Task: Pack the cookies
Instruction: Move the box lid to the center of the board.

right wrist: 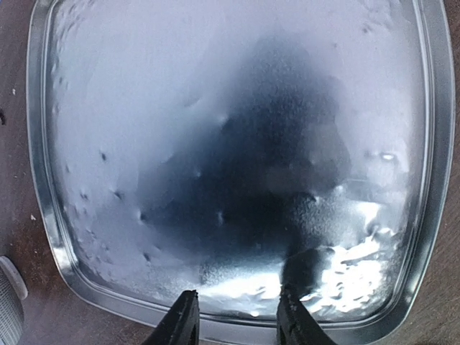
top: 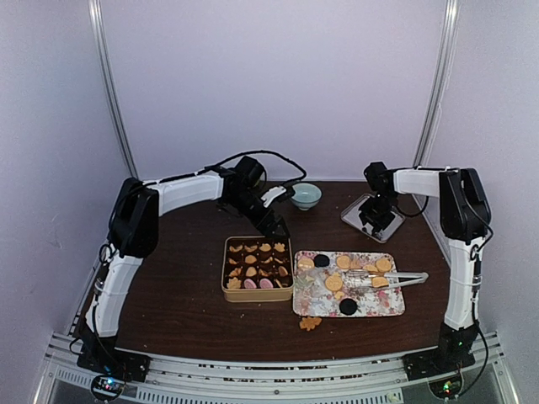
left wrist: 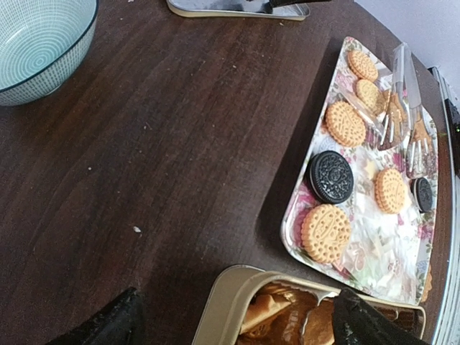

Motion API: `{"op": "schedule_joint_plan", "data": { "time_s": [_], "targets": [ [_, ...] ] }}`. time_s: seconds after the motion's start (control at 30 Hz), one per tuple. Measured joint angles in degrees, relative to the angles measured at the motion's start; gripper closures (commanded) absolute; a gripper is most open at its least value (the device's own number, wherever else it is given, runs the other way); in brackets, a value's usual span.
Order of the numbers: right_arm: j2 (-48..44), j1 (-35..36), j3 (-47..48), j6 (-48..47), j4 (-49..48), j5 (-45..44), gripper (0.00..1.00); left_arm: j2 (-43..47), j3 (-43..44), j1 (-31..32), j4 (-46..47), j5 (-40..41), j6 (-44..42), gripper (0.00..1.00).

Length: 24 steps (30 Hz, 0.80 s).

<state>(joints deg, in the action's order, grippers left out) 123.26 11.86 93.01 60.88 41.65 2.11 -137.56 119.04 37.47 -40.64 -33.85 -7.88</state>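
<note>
Over the far rim of the tin (top: 257, 295), left fingers (left wrist: 108, 327) gape empty; right fingers (right wrist: 183, 323), part-open and empty, hover above the lid (right wrist: 230, 144) at the far-right corner. Tin looks mostly filled; several cookies (top: 334, 283) remain on the tray (top: 379, 305), one on the surface (top: 185, 286).

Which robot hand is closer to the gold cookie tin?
The left. The left gripper hovers open right at the far edge of the tin, while the right gripper is over the silver tray at the table's far right, away from the tin.
</note>
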Motion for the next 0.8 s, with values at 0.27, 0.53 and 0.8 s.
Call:
{"op": "schedule_joint_plan", "data": {
  "time_s": [0.27, 0.53, 0.8],
  "targets": [
    [2.6, 1.0, 4.3, -0.9, 3.4, -0.4, 0.64, 1.9, -1.4, -1.8, -0.4, -1.1, -0.9, 0.07],
    [1.0, 6.1, 0.8, -2.6, 1.8, -2.2, 0.64, 6.2, -4.7, -2.8, -0.9, -1.0, -1.3, 0.07],
    [0.0, 12.8, -0.8, -4.1, -0.3, -1.0, 0.63, 9.7, -9.6, -4.1, -1.0, -0.9, -1.8, 0.07]
  ]
}}
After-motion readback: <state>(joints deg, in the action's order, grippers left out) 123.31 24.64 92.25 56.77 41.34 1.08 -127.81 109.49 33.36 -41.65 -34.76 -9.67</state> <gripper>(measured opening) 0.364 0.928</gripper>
